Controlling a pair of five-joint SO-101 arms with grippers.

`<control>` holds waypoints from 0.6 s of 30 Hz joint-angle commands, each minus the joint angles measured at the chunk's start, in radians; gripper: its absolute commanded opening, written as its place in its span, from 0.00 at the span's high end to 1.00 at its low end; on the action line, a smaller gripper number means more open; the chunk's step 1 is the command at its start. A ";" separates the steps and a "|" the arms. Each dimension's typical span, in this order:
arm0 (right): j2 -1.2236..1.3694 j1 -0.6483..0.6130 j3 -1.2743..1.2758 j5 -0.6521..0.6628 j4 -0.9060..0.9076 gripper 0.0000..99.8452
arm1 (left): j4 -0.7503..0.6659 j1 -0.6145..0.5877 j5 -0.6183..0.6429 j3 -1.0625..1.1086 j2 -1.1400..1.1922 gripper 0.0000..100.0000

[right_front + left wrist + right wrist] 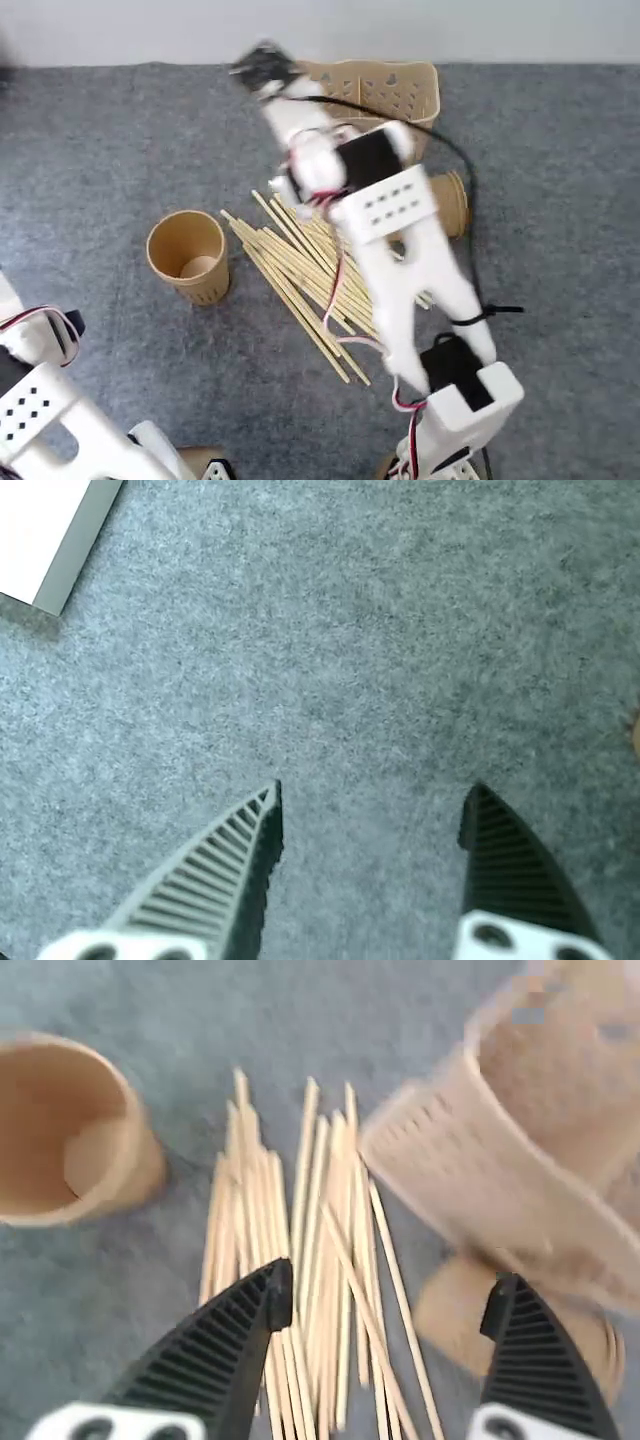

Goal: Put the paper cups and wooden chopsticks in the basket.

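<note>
An upright paper cup (187, 255) stands left of a loose pile of wooden chopsticks (300, 272). A second paper cup (450, 205) lies on its side to the right of the pile, just in front of the tan perforated basket (385, 90) at the back. My right arm (400, 260) stretches from the front right over the pile toward the basket. My right gripper (385, 1295) hangs open above the chopsticks (320, 1290), with the upright cup (60, 1130), the basket (500, 1160) and the lying cup (470, 1310) beyond. My left gripper (375, 795) is open over bare grey mat, holding nothing.
A grey mat (100, 150) covers the table. My left arm (40, 400) sits at the front left corner. A white edge (50, 530) borders the mat near the left gripper. Open mat lies left of the upright cup and right of the basket.
</note>
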 commanded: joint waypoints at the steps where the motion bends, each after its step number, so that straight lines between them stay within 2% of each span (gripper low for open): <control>1: -0.065 0.137 -0.055 -0.005 0.117 0.69 | -0.023 0.000 -0.002 -0.002 -0.014 0.72; 10: -0.061 0.432 0.003 -0.015 0.147 0.69 | -0.023 0.002 -0.003 -0.007 -0.014 0.72; 18: -0.031 0.572 0.115 -0.005 0.065 0.69 | -0.052 0.002 -0.003 0.001 -0.014 0.72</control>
